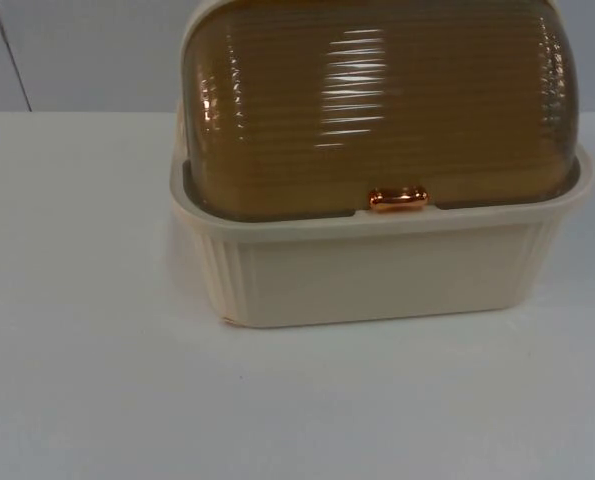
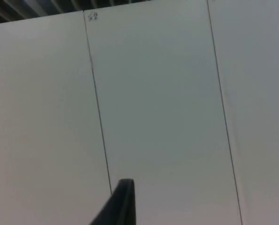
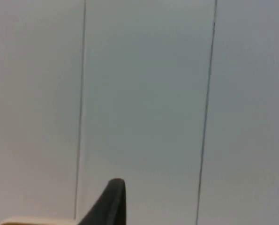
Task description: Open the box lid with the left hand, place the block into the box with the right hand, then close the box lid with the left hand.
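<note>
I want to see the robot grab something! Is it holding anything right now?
No sign of a hold. The box sits shut, its copper handle untouched. The left hand and right hand face the partition wall.

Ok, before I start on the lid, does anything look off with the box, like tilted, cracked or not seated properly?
Nothing stands out. The cream box sits upright on the white table, and its amber ribbed lid is down, with the copper handle at the front rim. No crack or spill is visible.
</note>
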You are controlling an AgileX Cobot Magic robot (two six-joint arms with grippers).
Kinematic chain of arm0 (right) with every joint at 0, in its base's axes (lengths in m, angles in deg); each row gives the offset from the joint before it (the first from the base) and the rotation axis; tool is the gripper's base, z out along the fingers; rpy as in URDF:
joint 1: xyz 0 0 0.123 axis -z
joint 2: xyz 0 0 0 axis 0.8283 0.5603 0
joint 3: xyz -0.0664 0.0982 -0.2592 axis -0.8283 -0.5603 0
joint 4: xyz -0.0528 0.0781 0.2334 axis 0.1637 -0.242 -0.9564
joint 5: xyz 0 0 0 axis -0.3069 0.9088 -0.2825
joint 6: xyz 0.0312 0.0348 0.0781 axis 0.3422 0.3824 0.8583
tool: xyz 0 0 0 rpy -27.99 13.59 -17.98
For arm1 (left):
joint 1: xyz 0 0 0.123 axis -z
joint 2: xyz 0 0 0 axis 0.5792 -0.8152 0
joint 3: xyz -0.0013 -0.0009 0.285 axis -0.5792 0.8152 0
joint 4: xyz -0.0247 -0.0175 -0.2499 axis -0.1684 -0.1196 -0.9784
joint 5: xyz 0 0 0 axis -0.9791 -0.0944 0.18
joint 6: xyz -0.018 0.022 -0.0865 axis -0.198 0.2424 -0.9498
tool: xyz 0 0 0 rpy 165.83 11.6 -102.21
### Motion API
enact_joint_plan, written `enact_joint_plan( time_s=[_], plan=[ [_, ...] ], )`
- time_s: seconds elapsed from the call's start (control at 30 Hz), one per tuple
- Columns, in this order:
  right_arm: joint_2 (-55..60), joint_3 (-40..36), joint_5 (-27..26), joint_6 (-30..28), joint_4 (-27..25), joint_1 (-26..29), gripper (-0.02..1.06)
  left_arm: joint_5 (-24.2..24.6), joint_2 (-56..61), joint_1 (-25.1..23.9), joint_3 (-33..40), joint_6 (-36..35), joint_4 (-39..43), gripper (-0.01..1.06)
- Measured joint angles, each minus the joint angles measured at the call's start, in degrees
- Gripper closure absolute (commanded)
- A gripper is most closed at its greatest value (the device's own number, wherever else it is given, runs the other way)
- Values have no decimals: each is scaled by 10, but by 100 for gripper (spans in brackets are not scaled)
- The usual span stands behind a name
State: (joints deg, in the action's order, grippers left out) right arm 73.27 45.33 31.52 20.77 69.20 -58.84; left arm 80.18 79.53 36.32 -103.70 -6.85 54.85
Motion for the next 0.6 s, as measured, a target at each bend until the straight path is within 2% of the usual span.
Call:
enact_joint_plan(
  time_s=[0.27,0.43,0.53,0.6],
  plan=[
    [-1,0,13,-18,-31,2,-1,2,22,-11,0,-1,13,0],
    [-1,-14,16,-30,-35,7,-1,5,25,-14,36,-1,29,0],
    [-1,-30,27,-31,-36,6,-1,26,25,-14,57,-1,28,0],
    [-1,-31,55,-29,-41,6,-1,36,25,-14,61,-1,26,0]
  ],
)
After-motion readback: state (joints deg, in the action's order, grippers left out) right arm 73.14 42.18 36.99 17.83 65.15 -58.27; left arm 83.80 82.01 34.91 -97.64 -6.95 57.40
